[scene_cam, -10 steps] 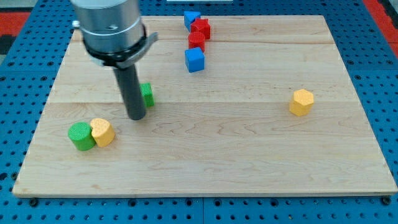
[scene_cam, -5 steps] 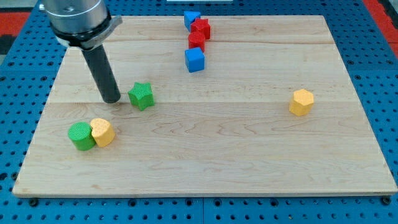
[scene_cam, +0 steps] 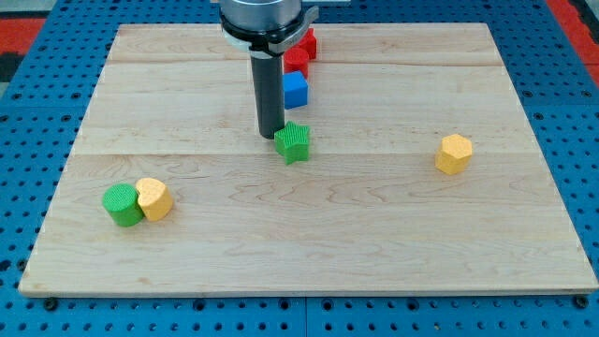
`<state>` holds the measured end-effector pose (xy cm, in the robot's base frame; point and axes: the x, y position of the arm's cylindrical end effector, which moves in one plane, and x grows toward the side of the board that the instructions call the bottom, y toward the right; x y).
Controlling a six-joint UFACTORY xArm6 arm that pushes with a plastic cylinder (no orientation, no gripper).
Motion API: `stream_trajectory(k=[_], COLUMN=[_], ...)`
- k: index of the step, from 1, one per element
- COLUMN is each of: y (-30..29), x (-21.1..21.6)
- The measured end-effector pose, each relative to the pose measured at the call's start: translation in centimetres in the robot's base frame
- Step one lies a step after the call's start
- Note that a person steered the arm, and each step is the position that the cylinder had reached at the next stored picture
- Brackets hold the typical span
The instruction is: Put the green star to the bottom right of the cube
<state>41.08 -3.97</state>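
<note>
In the camera view, my tip (scene_cam: 271,137) sits touching the upper left edge of the small green star block (scene_cam: 293,142), placed there, I judge, to shove it toward the view's right. There is no claw on this arm (only the dark rod), so nothing opens or closes. The star lies on the pale wooden worktop (scene_cam: 374,234), just below the blue cube (scene_cam: 295,90), not yet at its lower right.

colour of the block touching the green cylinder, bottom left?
Yellow, beside the green cylinder; camera view shows it.
</note>
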Motion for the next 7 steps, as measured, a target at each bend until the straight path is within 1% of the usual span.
stream_trajectory(k=[1, 2, 3, 4, 6, 7], y=[-2.1, -2.9, -1.6, 2.4, 8.0, 7.7], x=[2.5, 3.7, 3.8, 3.7, 2.8, 3.2])
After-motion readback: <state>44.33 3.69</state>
